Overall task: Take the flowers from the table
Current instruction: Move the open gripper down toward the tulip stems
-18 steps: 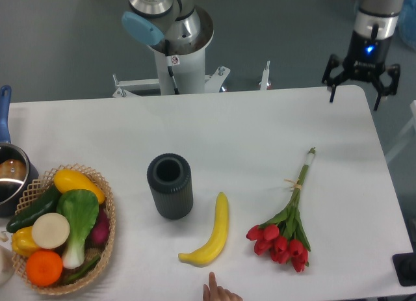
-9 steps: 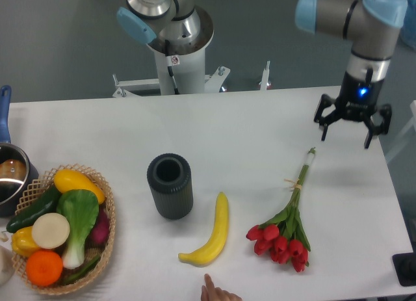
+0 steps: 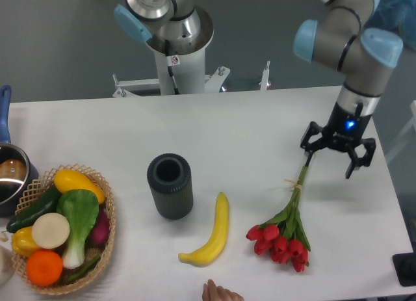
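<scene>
The flowers are seen lying flat on the white worktop, the red heads nearest the front edge and the thin green stems running up and away toward the gripper. A light string tie is visible partway along the stems. Nothing has been lifted: the whole bunch rests on the surface, so the pick itself is judged not yet done.

The gripper is positioned above the far tip of the stems, its dark fingers spread apart with nothing held between them. One finger appears just beside the stem tip, though whether it touches cannot be told from this view. The approach is therefore judged to be well advanced, while the closing of the fingers on the stems and the lift remain to be carried out.

A yellow banana is lying to the left of the flowers, clearly apart from them, and a dark ribbed cylinder stands further left of the flowers. Neither is in the gripper's way.
</scene>
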Robot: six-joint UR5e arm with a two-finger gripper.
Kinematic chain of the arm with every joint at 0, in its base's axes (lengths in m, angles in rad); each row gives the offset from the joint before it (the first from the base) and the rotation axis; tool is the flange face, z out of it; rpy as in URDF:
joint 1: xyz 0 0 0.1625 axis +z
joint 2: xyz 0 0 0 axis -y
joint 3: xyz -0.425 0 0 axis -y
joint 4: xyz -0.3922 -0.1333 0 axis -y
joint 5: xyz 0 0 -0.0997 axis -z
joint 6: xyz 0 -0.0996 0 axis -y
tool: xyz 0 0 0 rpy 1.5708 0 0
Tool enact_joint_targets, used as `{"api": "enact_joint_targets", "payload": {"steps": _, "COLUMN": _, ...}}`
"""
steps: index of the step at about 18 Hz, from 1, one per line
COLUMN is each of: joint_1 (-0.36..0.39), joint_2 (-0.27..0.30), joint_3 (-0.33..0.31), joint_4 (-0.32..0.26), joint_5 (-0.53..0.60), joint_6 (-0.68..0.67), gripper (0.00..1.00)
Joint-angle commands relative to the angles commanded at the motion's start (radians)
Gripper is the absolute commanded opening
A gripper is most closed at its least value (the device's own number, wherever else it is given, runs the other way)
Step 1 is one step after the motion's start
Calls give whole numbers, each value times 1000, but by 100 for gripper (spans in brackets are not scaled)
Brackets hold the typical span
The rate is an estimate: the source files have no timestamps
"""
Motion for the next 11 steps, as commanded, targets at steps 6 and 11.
{"api": "enact_joint_targets", "payload": {"steps": 6, "joint_1": -22, "joint_2": -49, "joint_3": -2, "joint_4": 3, "joint_5": -46, "joint_6": 0, "gripper": 100}}
{"api": "enact_joint_targets", "payload": {"steps": 11, "joint_1": -22, "joint_2": -109, "joint_3": 34, "joint_4": 6, "joint_5": -100, "joint_6": 2, "gripper": 100}}
